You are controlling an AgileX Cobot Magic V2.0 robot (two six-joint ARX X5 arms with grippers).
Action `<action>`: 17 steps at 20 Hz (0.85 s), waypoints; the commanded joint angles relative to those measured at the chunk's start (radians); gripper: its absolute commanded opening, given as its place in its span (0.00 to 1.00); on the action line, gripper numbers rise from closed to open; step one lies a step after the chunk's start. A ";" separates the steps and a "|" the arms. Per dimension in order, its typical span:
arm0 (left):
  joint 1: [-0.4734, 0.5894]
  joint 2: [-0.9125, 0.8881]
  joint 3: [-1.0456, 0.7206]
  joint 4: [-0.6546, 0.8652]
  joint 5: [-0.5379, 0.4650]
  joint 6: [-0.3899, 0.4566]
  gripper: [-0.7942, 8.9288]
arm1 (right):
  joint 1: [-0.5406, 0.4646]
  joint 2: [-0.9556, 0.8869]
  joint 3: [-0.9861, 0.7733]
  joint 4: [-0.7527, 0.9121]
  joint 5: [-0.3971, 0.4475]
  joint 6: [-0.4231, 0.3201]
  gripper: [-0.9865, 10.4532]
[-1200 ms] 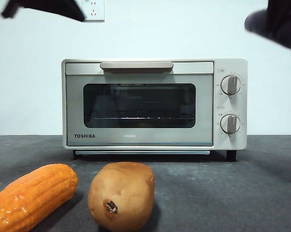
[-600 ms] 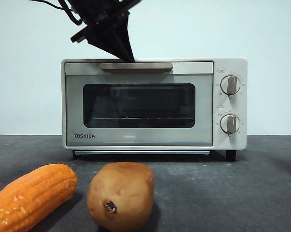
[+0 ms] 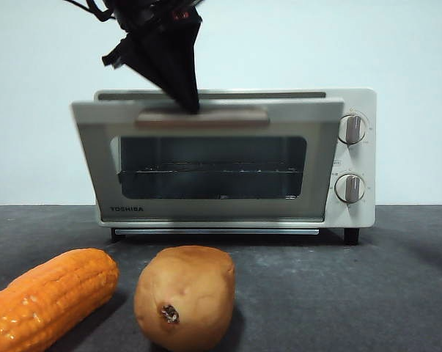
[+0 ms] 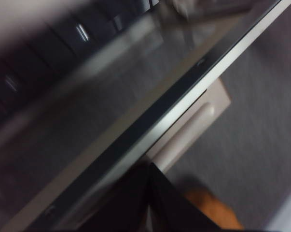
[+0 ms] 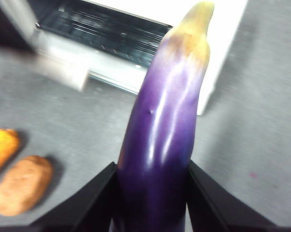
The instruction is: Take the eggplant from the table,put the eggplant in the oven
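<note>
We log the right gripper (image 5: 152, 193) pinching the eggplant (image 5: 167, 125) above the table (image 5: 251, 121), and the left gripper (image 3: 188, 103), jaws pressed together, on the tilted-open oven (image 3: 352, 198) door's handle (image 3: 228, 117).

The front view sits low and close, looking level across the table (image 3: 352, 293) at the oven (image 3: 228, 158) at 12 o'clock. Both wrist views look down steeply, sharing the oven, the right from higher.

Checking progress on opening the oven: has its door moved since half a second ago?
Yes. The oven door has swung outward and down from the oven body; the left gripper is at the door's handle.
</note>
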 commanded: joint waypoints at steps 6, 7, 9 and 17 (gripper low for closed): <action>-0.077 0.003 0.008 -0.126 -0.011 0.013 0.09 | 0.010 0.068 0.013 0.068 -0.145 -0.085 0.16; -0.076 -0.003 0.007 -0.130 -0.011 0.011 0.09 | 0.010 0.079 0.013 0.072 -0.170 -0.103 0.16; -0.055 -0.037 -0.008 -0.124 -0.011 0.007 0.09 | 0.010 0.102 0.013 0.090 -0.224 -0.151 0.16; 0.193 -0.441 -0.412 0.164 -0.011 -0.132 0.09 | 0.047 0.255 0.018 0.157 -0.321 -0.342 0.16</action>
